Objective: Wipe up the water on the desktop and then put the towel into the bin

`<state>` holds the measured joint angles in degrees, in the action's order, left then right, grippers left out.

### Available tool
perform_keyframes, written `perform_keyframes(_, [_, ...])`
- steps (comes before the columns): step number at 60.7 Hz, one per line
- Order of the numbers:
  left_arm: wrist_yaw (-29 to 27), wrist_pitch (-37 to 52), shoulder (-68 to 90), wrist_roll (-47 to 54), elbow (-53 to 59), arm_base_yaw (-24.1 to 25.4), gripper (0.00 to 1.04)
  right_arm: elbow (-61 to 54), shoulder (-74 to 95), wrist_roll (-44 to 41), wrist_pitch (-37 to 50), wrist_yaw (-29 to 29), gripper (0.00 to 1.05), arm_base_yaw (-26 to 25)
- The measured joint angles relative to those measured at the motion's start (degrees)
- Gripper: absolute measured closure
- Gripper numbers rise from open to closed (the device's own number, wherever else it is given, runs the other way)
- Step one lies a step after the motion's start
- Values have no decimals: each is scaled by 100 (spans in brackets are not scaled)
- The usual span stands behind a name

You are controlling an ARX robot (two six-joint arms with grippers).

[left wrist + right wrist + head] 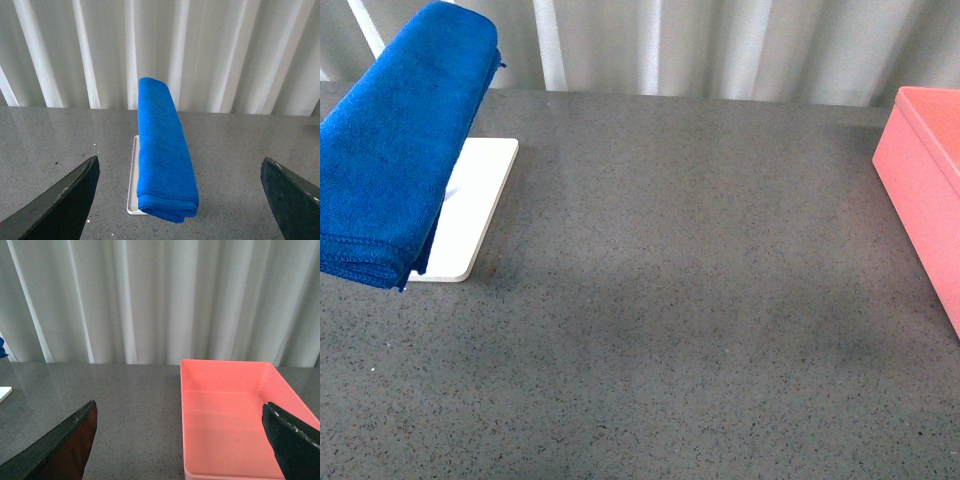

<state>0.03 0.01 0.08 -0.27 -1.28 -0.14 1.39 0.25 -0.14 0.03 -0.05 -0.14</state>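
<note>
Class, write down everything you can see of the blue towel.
The towel is bright blue, fluffy microfibre. It is thick and folded lengthwise into several layers, with stitched hems showing at its near end. It lies stretched out, raised above a flat white tray at the far left of the desktop. What holds it up is hidden, and nothing else is seen touching it.

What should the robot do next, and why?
Probably ease the left gripper forward to the towel and close on it. The towel hangs folded above the white tray, untouched, straight ahead between that gripper's open fingers, and nothing can be wiped until it is held. The bin, in front of the open right gripper, is empty.
</note>
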Motion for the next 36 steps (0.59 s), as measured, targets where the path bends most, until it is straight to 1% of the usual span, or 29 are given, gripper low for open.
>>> perform_keyframes(36, [0,0,0,0,0,0,7,0,0,0,0,0,7,0])
